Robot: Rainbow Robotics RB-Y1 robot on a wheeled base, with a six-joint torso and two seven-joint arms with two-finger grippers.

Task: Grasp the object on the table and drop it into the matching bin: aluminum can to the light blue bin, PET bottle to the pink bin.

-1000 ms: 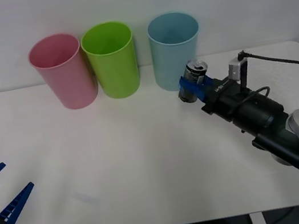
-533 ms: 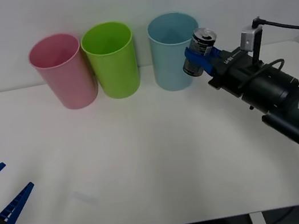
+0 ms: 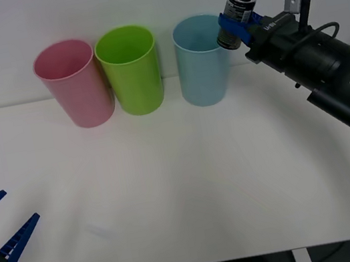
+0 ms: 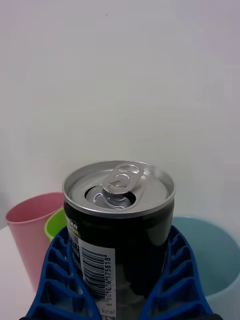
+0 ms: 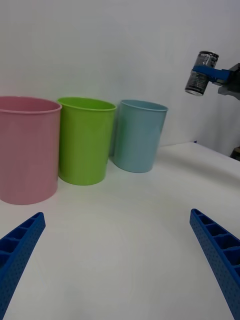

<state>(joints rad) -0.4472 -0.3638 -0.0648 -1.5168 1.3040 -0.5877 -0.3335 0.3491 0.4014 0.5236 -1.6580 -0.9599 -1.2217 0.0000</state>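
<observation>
While the right gripper (image 3: 235,23) holds the aluminum can (image 3: 237,17) clamped between its blue fingers, the front view puts the step at the carry: the can hangs in the air, tilted a little, just beside the right-hand rim of the light blue bin (image 3: 204,61) and slightly above it — not yet over the opening. The pink bin (image 3: 74,84) and a lime green bin (image 3: 130,71) stand in a row to the robot's left of the blue one, all three at the back of the table (image 3: 171,186). The left gripper (image 3: 0,233) waits well above the table at the near left edge, fingers spread and holding nothing.

From the right wrist view, the can (image 4: 118,220) sits upright between the ribbed fingers (image 4: 60,280), its silver top and pull tab facing the camera; the blue bin's mouth (image 4: 210,260) lies beyond and to one side of it, with the pink (image 4: 30,235) and green (image 4: 56,223) rims on the other side.

From the left wrist view, the can (image 5: 201,73) in the right gripper (image 5: 206,73) rides clearly higher than the blue bin (image 5: 139,135) and off to its side, while the left arm's own fingers (image 5: 215,250) stand wide apart.

As I judge it, the next move calls for a short sideways shift to centre the can over the blue opening — then a release, with care not to knock the rim.
</observation>
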